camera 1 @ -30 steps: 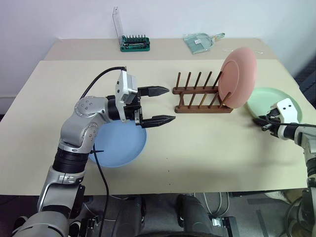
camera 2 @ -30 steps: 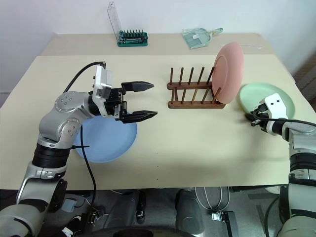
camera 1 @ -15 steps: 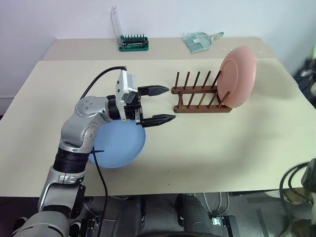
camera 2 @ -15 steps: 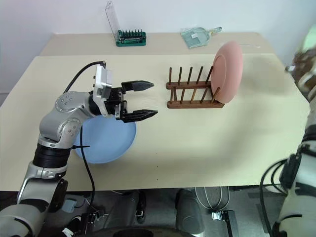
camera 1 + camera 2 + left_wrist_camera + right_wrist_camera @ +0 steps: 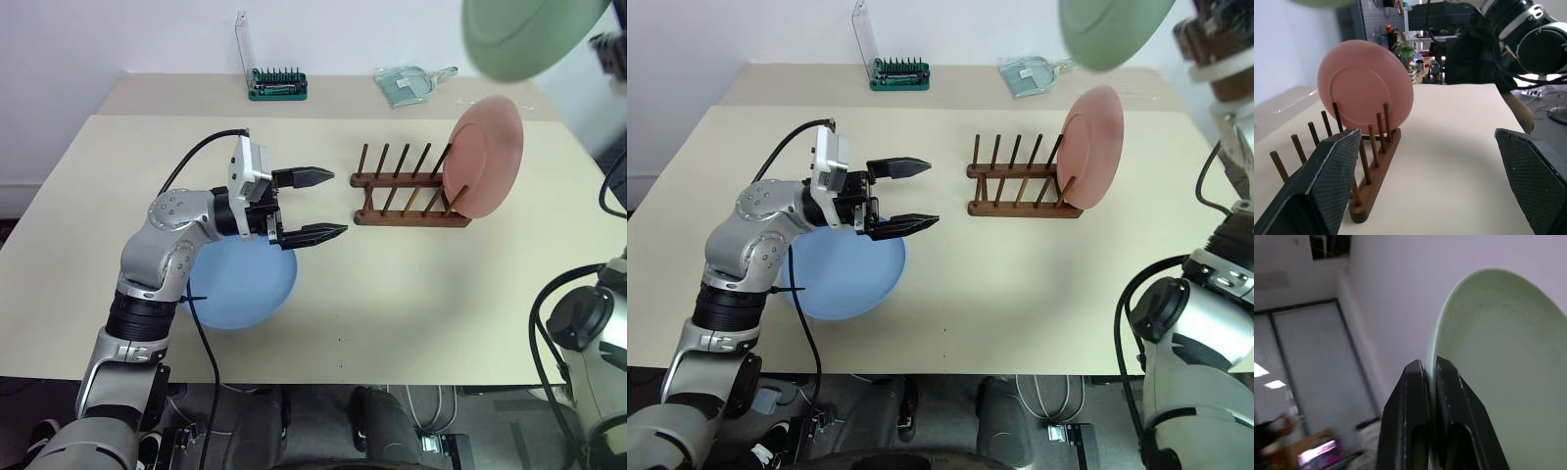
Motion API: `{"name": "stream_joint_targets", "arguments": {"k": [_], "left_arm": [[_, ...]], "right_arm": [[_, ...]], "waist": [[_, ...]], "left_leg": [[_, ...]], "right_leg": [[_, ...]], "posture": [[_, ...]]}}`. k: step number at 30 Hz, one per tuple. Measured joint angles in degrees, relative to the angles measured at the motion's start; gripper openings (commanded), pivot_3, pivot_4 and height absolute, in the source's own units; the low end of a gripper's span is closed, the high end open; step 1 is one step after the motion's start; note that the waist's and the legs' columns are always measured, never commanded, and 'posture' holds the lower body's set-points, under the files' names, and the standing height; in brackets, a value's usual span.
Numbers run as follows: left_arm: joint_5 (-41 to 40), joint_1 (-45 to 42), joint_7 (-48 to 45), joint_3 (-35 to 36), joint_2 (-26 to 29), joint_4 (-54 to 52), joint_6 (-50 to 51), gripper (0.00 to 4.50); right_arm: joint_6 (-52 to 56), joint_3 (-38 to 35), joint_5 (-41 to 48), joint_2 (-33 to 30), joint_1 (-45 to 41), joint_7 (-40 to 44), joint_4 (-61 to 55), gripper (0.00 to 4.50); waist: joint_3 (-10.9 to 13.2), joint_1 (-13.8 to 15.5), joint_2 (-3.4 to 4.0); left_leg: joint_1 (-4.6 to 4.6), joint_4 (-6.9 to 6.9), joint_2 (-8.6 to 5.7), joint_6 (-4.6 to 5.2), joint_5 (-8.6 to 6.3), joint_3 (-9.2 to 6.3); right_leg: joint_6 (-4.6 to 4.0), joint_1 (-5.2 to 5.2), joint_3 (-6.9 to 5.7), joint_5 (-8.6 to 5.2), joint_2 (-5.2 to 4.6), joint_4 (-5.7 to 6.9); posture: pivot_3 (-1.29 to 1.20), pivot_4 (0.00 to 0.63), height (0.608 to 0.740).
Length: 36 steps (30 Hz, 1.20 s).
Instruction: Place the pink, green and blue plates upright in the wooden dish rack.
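Note:
The pink plate [image 5: 487, 157] stands upright in the right end of the wooden dish rack [image 5: 407, 196] at mid-table. Flat on the table's left half lies the blue plate [image 5: 240, 284]. My left gripper [image 5: 328, 204] hovers over that plate's far edge, open and empty, pointing toward the rack [image 5: 1366, 161] and the pink plate [image 5: 1365, 83]. High above the table's far right, my right gripper [image 5: 1431, 369] is shut on the rim of the green plate [image 5: 534, 34], which is tilted in the air above the pink plate.
A green bit holder [image 5: 277, 86] with a clear lid and a clear dustpan-like item [image 5: 407, 83] sit along the back edge. The tan table [image 5: 411, 294] spreads in front of the rack.
My right gripper has carried the green plate up off the table's right side and leftward, to high above the rack's right end. The left arm has stayed still.

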Motion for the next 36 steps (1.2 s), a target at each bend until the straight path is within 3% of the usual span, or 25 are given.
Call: {"name": "stream_joint_targets", "arguments": {"k": [4, 12, 22, 32, 35, 36], "left_arm": [[-0.01, 0.03, 0.04, 0.0, 0.03, -0.07, 0.04, 4.5], [-0.03, 0.03, 0.01, 0.0, 0.12, -0.07, 0.14, 4.5], [-0.15, 0.09, 0.29, 0.0, 0.36, -0.3, 0.5, 4.5], [-0.46, 0.95, 1.31, 0.05, 0.89, -1.48, 1.21, 4.5], [-0.55, 1.07, 1.48, 0.06, 0.94, -1.65, 1.22, 4.5], [-0.56, 1.11, 1.52, 0.06, 0.95, -1.65, 1.23, 4.5]], "right_arm": [[3.9, 1.96, 0.35, 0.43, 7.51, -0.27, -0.63, 0.04], [2.14, 2.17, -1.61, 1.17, 10.3, -0.57, -0.61, 0.04], [-4.08, 4.58, -8.95, 5.55, 10.4, -1.89, 2.22, 0.04], [-4.94, 8.0, -14.55, 5.81, 10.38, -1.25, 2.72, 0.04], [-5.5, 8.27, -15.49, 6.31, 10.38, -0.73, 2.73, 0.92], [-5.46, 8.27, -15.49, 6.58, 10.38, -0.72, 2.73, 1.44]], "waist": [[0.02, -0.16, 0.05], [0.02, -0.02, 0.04], [0.02, -0.02, 0.04], [0.02, -0.1, 0.04], [0.02, -0.15, 0.04], [0.02, -0.16, 0.04]], "left_leg": [[-0.06, -0.01, 0.0, 0.0, 0.0, 0.06], [-0.1, 0.0, 0.0, 0.0, 0.0, 0.05], [-0.12, 0.0, 0.0, 0.0, 0.0, 0.05], [-0.14, 0.0, 0.0, 0.0, 0.0, 0.04], [-0.14, 0.0, 0.0, 0.0, 0.0, 0.04], [-0.14, 0.0, 0.0, 0.0, 0.01, 0.04]], "right_leg": [[0.01, -0.15, 0.06, 0.01, 0.0, 0.07], [0.02, -0.16, 0.06, 0.01, 0.02, 0.06], [0.02, -0.17, 0.05, 0.01, 0.03, 0.06], [0.02, -0.19, 0.05, 0.01, 0.03, 0.06], [0.02, -0.2, 0.05, 0.01, 0.03, 0.06], [0.02, -0.2, 0.05, 0.01, 0.03, 0.06]], "posture": [[0.0, 0.15, 0.724], [0.0, 0.15, 0.724], [0.0, 0.15, 0.724], [0.0, 0.15, 0.724], [0.0, 0.15, 0.724], [0.0, 0.15, 0.724]]}}
